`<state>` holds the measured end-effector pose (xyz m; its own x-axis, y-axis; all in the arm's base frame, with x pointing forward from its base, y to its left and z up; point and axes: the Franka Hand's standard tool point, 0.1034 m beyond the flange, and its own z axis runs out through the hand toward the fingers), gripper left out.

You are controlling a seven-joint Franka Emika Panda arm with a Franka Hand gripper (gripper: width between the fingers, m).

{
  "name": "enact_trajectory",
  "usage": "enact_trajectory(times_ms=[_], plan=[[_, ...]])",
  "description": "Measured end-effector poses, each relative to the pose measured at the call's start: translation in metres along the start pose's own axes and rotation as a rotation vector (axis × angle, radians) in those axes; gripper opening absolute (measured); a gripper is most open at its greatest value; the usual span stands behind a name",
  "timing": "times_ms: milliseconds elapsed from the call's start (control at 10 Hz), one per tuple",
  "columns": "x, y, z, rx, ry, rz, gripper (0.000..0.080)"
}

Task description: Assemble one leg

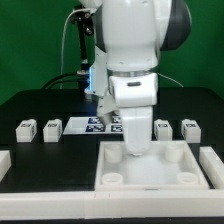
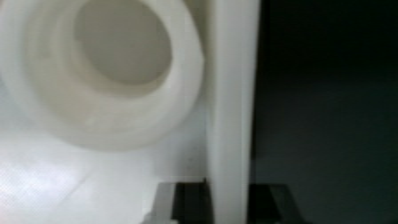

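Observation:
The large white tray [image 1: 160, 172] lies at the front of the black table. My gripper [image 1: 133, 150] reaches down onto its back wall, mostly hidden by the white hand. In the wrist view the gripper [image 2: 228, 203] straddles the tray's thin upright wall [image 2: 231, 90], with a dark finger [image 2: 185, 205] pressed against each side, so it is shut on the wall. A round corner socket [image 2: 111, 70] lies just inside. Small white legs stand in a row behind the tray: two at the exterior view's left [image 1: 25, 128] [image 1: 51, 128] and two at its right [image 1: 162, 128] [image 1: 189, 128].
The marker board [image 1: 92, 125] lies flat on the table behind the tray, partly hidden by the arm. White blocks sit at the front left [image 1: 5, 165] and front right [image 1: 212, 165] edges. Cables hang behind the arm.

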<state>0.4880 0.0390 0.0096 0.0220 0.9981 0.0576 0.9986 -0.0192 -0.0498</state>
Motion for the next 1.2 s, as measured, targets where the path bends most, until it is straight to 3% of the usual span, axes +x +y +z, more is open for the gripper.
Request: enact_trajectory(times_ms=[300,800,900,1100,1200], plan=[[0.0140,0.0020,0.0014,0.009,0.001,-0.024,0.0066],[0.0133,0.0015,0.0030,0.020,0.001,-0.010,0.0067],[0.0130,0.0015,0.0030,0.020,0.001,-0.009,0.0152],[0.0128,0.0015,0.0031,0.020,0.001,-0.008,0.0471],[0.0126,0.0015,0.0031,0.020,0.001,-0.008,0.0588]])
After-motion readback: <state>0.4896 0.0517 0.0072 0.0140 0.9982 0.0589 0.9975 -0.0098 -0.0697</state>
